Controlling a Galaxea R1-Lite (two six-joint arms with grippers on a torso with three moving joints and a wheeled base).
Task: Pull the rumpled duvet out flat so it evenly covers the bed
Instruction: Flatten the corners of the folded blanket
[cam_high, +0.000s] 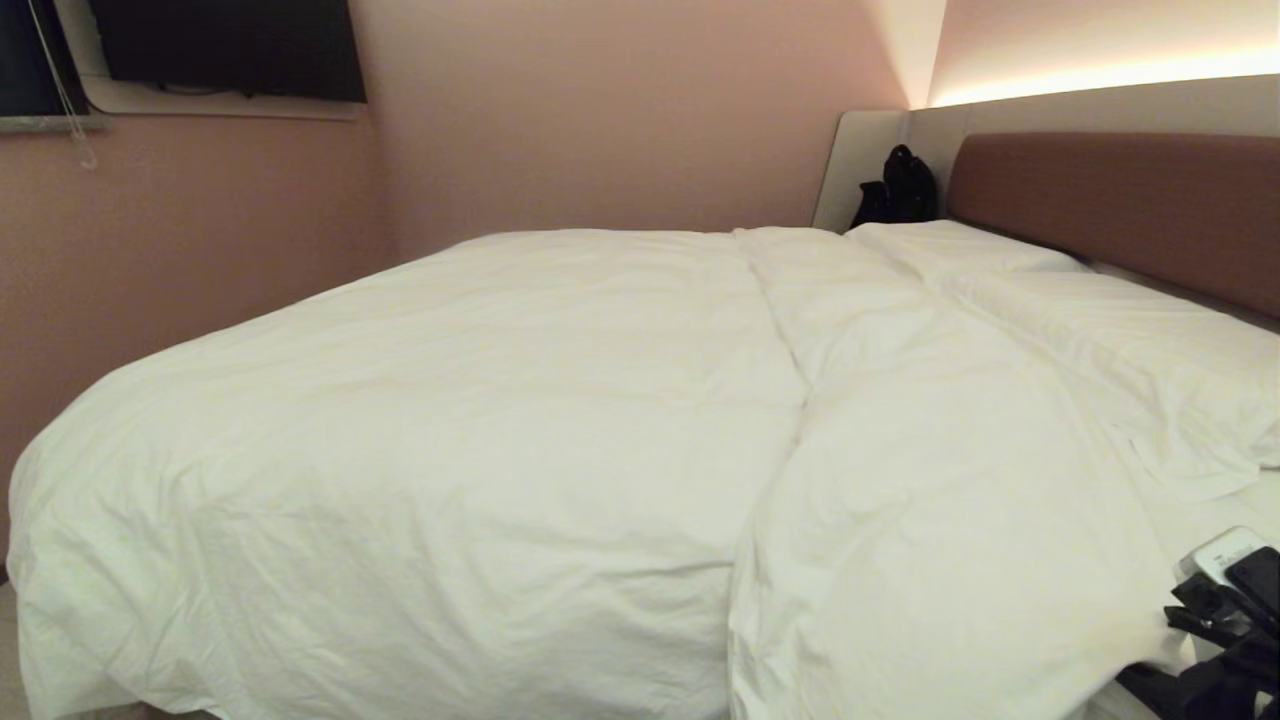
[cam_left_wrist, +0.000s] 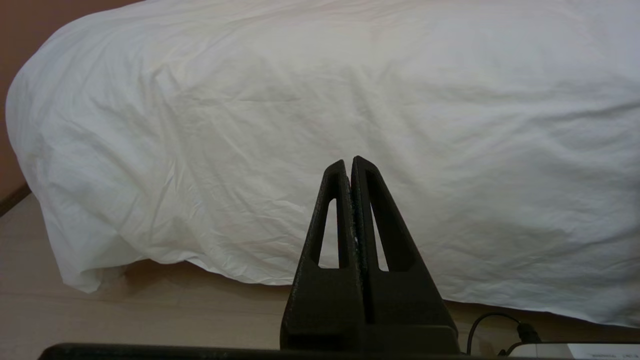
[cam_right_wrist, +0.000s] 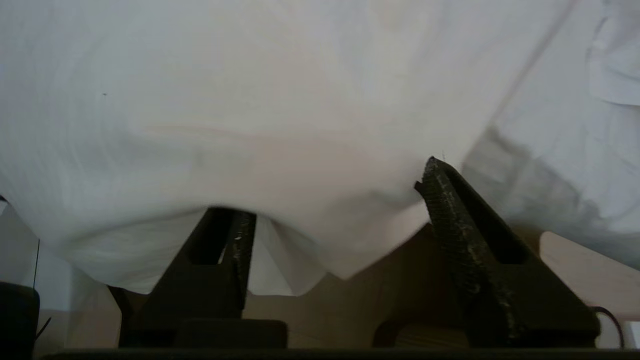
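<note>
The duvet (cam_high: 480, 420) is lying spread over the bed (cam_high: 1110, 200), covering it from the far wall side to the near edge and draping over the left end toward the floor (cam_left_wrist: 125, 310). A long ridge is running through it from the far side toward the near edge, right of centre, and the cloth is creased on both sides of that fold. Right of the ridge, the pillows (cam_high: 1120, 330) are lying flat along the brownish-red headboard. A black bag (cam_high: 897, 190) is sitting in the far corner, just beside the headboard's far end.

The right gripper (cam_right_wrist: 345, 200) is sitting low at the near right edge of the bed, with its fingers (cam_right_wrist: 450, 210) standing spread apart. The duvet's hanging hem is drooping over and between them; one fingertip is hidden under the cloth, and the wrist view is blurred there, so whether either finger is touching the fabric is probably not decidable. Nothing is being pinched.

The left gripper (cam_left_wrist: 350, 165) is hanging parked well above the floor, facing the draped side of the duvet without touching it, its fingers pressed together on nothing.
</note>
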